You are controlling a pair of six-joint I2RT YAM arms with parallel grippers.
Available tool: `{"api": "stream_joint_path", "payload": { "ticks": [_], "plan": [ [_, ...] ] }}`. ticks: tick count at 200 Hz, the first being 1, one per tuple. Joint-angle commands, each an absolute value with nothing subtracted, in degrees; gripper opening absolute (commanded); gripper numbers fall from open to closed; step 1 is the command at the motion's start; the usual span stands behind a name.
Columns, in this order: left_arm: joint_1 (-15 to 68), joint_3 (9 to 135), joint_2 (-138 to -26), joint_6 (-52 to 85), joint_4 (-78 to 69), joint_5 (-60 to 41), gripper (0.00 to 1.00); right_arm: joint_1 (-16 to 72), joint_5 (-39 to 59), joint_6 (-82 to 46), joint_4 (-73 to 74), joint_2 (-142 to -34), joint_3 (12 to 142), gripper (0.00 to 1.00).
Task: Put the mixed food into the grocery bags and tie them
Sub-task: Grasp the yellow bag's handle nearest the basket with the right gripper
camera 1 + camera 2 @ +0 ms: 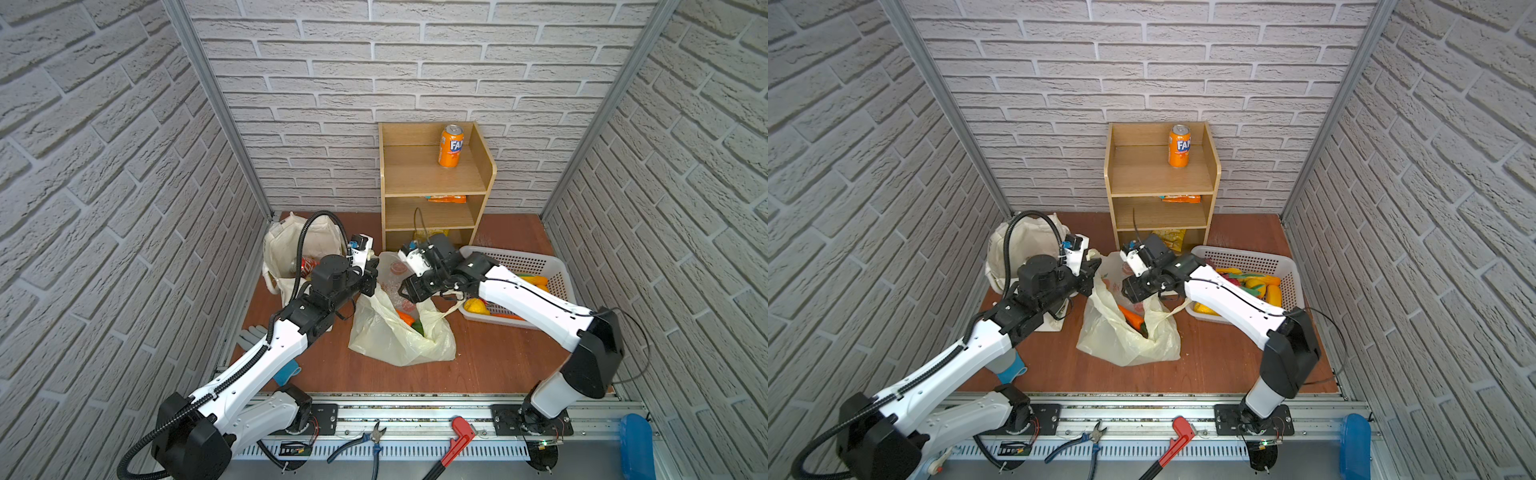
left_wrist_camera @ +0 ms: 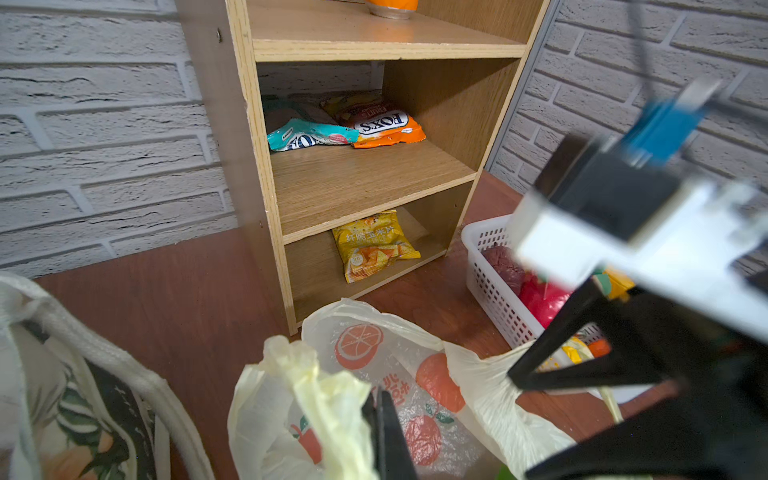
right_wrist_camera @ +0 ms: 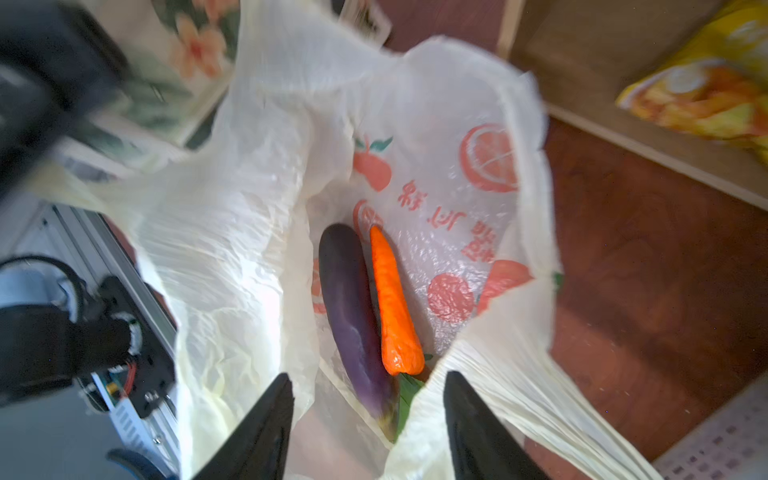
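Observation:
The pale-yellow plastic carrier bag point(image 1: 399, 336) point(image 1: 1125, 340) printed with orange fruit stands mid-floor, mouth held wide. My left gripper point(image 1: 375, 289) point(image 2: 376, 399) is shut on the bag's bunched left rim point(image 2: 316, 386). My right gripper point(image 1: 405, 291) point(image 3: 368, 376) hangs open over the mouth, nothing between its fingers. Inside lie a dark purple aubergine point(image 3: 353, 316) and an orange carrot point(image 3: 392, 303) point(image 1: 1131, 316). The cream canvas tote point(image 1: 286, 245) point(image 2: 83, 395) stands to the left with a red soda can point(image 1: 307, 266) in it.
A wooden shelf unit point(image 1: 432, 183) at the back carries an orange can point(image 1: 451, 145), snack packets point(image 2: 386, 124) and a yellow packet point(image 2: 374, 245). A white perforated basket point(image 1: 528, 262) of toy produce sits right of the bag. Pliers point(image 1: 376, 440) and a red wrench point(image 1: 457, 440) lie on the front rail.

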State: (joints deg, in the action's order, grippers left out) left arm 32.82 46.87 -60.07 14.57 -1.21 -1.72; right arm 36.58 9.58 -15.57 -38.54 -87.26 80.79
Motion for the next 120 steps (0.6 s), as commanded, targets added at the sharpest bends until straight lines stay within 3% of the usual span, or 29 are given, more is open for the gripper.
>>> {"api": "stream_joint_path", "payload": {
  "ticks": [1,48,120],
  "plan": [
    [33.11,48.34,-59.35,13.54,-2.31,-1.16,0.0,31.47,7.7,-22.63,-39.57,-81.4,75.5,0.64],
    [33.17,47.99,-59.23,13.37,-2.64,-1.4,0.0,22.68,7.41,-30.29,-43.93,-72.71,63.57,0.7],
    [33.16,47.57,-58.97,13.28,-2.72,-1.58,0.0,21.45,11.37,-35.17,-39.43,-71.29,55.82,0.7]
  ]
}}
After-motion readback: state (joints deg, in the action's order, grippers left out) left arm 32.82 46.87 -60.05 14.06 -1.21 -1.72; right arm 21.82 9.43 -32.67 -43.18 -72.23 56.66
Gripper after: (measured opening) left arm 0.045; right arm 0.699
